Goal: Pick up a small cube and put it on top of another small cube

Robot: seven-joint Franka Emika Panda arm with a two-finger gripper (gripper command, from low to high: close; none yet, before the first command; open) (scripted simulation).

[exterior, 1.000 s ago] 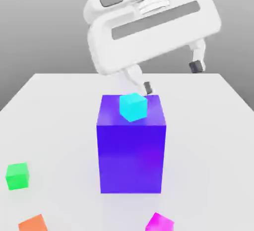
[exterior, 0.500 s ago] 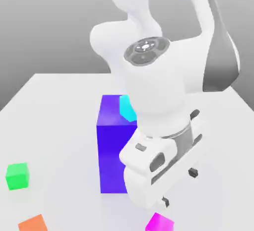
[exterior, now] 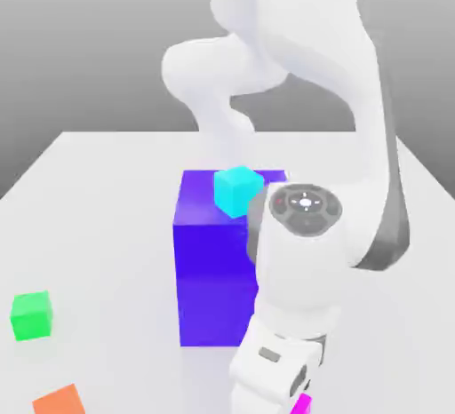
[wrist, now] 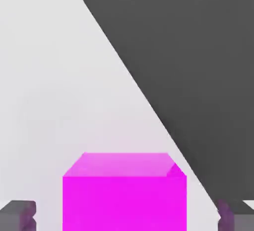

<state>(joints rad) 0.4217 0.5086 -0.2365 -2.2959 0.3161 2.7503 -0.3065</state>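
The small magenta cube [wrist: 124,195] rests on the white table, and a sliver of it [exterior: 303,404] peeks out under the hand at the front edge of the exterior view. My gripper [wrist: 127,216] is lowered around it, one dark fingertip [wrist: 18,214] on each side. A narrow gap shows between each pad and the cube, so the jaws stand open. The small green cube [exterior: 31,316] sits on the table at the exterior view's left, well apart from the hand.
A big blue block [exterior: 211,261] stands mid-table with a cyan cube [exterior: 237,192] on top, right behind the arm [exterior: 307,252]. An orange cube [exterior: 59,401] lies at the front left, near the green one. The table edge [wrist: 149,106] runs close past the magenta cube.
The arm swung from above the blue block down to the table's front. The hand now sits over the magenta cube, with the fingers still wide open as before.
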